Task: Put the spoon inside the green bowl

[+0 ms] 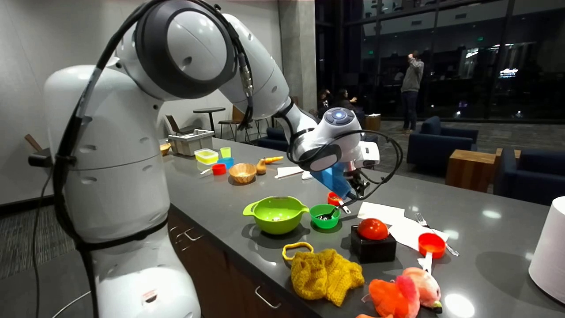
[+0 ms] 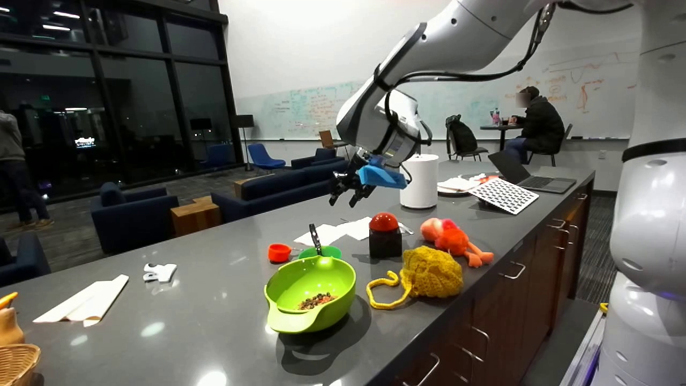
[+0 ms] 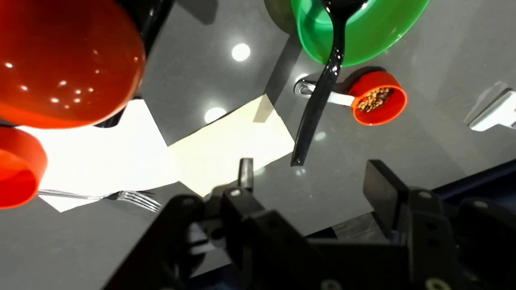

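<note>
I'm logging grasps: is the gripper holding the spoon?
No: in the wrist view the gripper stands open, clear of the spoon, which leans in the green bowl.

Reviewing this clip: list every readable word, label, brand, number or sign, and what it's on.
None can be read with certainty.
Handwriting on the whiteboard: too faint.
Lit white sign seen in the window: too blurred.
Green signs there: too small.
Reddish label on the robot arm: too small.

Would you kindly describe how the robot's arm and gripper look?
The arm is white and rounded, with a charcoal ring, black cables, black straps and a grey button disc lit blue. The gripper is black, with two fingers; a blue piece sits beside it.
</note>
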Action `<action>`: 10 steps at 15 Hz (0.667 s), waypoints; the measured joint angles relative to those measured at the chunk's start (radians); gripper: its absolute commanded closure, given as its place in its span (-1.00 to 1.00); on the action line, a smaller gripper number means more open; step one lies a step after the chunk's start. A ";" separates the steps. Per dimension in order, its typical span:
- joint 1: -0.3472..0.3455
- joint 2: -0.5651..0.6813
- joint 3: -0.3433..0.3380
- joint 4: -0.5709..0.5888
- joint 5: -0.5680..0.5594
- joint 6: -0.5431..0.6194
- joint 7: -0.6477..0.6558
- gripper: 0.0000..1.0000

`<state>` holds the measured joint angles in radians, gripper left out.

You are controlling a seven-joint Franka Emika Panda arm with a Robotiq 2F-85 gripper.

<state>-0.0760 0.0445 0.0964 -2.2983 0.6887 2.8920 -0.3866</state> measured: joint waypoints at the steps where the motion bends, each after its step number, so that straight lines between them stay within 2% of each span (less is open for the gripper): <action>1: 0.010 -0.011 -0.013 -0.017 -0.092 -0.001 0.061 -1.00; 3: 0.019 -0.030 -0.035 -0.050 -0.275 -0.013 0.170 -1.00; 5: 0.020 -0.054 -0.054 -0.059 -0.451 -0.084 0.276 -1.00; 7: 0.024 -0.089 -0.060 -0.042 -0.625 -0.227 0.404 -1.00; 10: 0.067 -0.126 -0.033 0.002 -0.729 -0.479 0.531 -1.00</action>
<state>-0.0088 -0.0811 0.0633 -2.2964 -0.0406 2.4129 0.1441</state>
